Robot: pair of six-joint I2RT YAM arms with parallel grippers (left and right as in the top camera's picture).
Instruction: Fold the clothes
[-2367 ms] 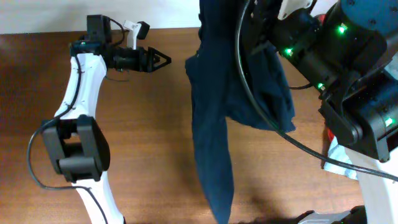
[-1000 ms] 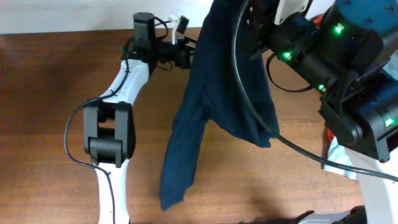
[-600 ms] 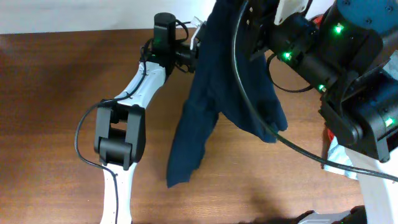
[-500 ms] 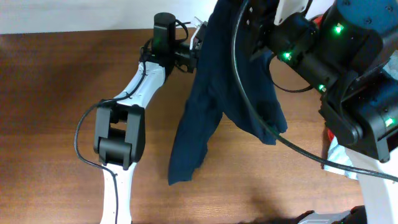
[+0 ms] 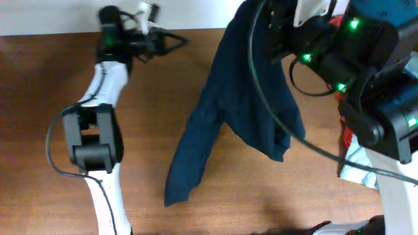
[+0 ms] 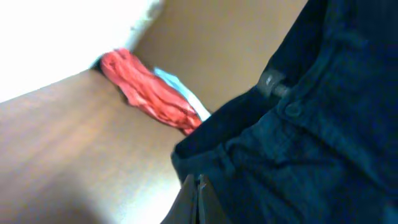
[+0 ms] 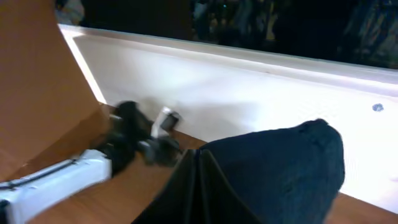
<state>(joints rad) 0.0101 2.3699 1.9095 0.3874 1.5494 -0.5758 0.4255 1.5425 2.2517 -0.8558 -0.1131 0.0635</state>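
Observation:
The clothes, dark navy shorts (image 5: 241, 98), hang from the top of the overhead view and trail down to a leg tip hanging above the table at the lower left. My right gripper (image 7: 199, 154) is shut on the shorts (image 7: 280, 168), which bulge to its right; in the overhead view it is hidden under its own arm. My left gripper (image 5: 185, 40) is shut with nothing in it, pointing right, a short gap left of the cloth's upper edge. In the left wrist view its closed fingertips (image 6: 199, 183) sit just before the waistband (image 6: 311, 143).
A red garment (image 6: 152, 93) and a pale blue-grey cloth (image 6: 177, 84) lie at the table's right side, partly under the right arm (image 5: 366, 85). A white wall (image 7: 236, 87) runs along the table's far edge.
My left gripper closed at the shorts' upper edge, then swung back left without any cloth. The hanging shorts shifted slightly; the right gripper kept its hold.

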